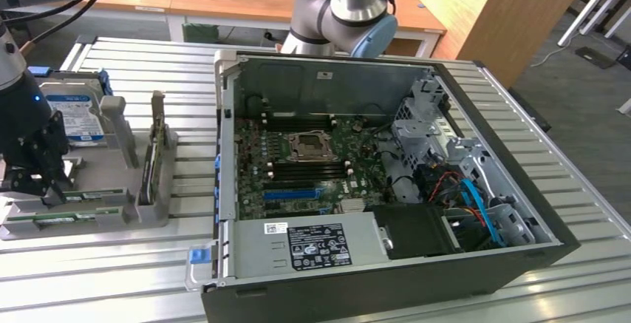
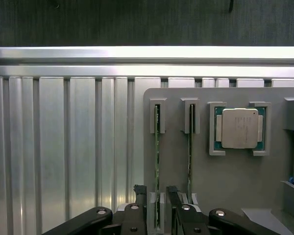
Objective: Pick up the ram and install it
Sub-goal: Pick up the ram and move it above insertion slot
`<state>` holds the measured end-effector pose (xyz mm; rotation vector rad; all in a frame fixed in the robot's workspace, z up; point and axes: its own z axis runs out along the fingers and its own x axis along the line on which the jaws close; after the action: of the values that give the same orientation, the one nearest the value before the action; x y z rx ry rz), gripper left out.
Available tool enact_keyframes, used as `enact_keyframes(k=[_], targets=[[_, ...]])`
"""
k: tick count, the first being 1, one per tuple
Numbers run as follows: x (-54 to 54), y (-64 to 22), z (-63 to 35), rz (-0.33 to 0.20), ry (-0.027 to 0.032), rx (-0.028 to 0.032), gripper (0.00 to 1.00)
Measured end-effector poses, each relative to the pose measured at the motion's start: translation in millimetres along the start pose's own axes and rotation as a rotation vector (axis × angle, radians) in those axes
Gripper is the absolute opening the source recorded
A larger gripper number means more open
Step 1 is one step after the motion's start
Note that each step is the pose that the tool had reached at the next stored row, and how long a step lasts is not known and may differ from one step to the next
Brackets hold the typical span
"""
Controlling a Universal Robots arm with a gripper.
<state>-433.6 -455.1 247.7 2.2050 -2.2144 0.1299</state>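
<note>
– Ribbed aluminium table (image 2: 63,147) underneath, and nearest the wrist camera sits the gripper (image 2: 156,196). Is it gripping?
– No. Its jaws stand apart, one finger on each side of the ram (image 2: 157,156), with a gap showing both sides. Nothing is clamped.
– Why does the ram sit on edge?
– I'd judge the grey fixture (image 2: 225,186) holds it upright in a slot so fingers can reach both flat faces. A second stick (image 2: 189,152) stands in the slot just beside it, and beyond that the processor (image 2: 239,128) lies flat in its own cradle.
– Anything readable?
– Faint print on the processor lid, too small to read. In the exterior view the hard drive (image 1: 74,120) carries a blue-and-white label, and the power supply (image 1: 306,238) a black-and-white sticker. Neither is legible.
– Farther off?
– The computer case (image 1: 394,293) lies on its side, open, with the motherboard (image 1: 306,168) facing up, presumably for access from above. Wooden desks (image 1: 138,1) stand behind.
</note>
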Motion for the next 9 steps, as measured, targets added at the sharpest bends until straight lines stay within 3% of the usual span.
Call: enact_keyframes(k=[9], targets=[[-0.2, 0.2, 3.8, 0.000, 0.0000, 0.0002, 0.30]])
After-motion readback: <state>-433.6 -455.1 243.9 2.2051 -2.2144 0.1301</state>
